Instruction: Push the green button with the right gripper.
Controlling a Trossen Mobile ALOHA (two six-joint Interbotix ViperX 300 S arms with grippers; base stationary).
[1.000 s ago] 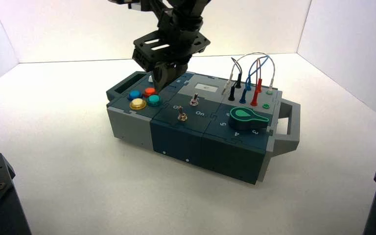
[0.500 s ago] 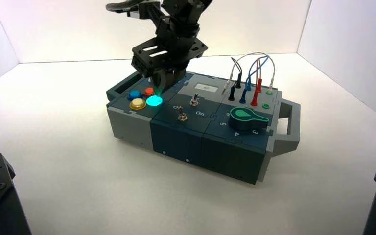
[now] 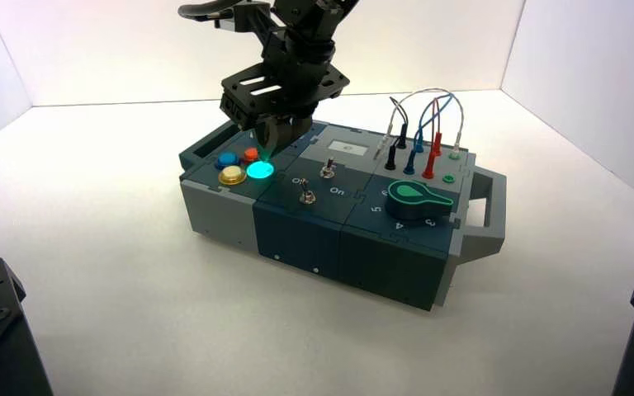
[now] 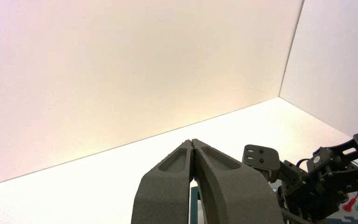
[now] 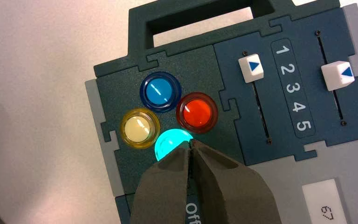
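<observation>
From above, the right gripper is seen poised just over the green button, which glows brightly on the left end of the box, beside the yellow button, blue button and red button. In the left wrist view, the left gripper is held aloft, its matte tapering fingers pressed together. In the right wrist view, the right gripper's fingertips are clenched together, and their tip is laid over the rim of the lit, domed, translucent green button; whether it is touched cannot be told. Two white sliders with blue arrows are seen flanking the numerals 1 to 5.
</observation>
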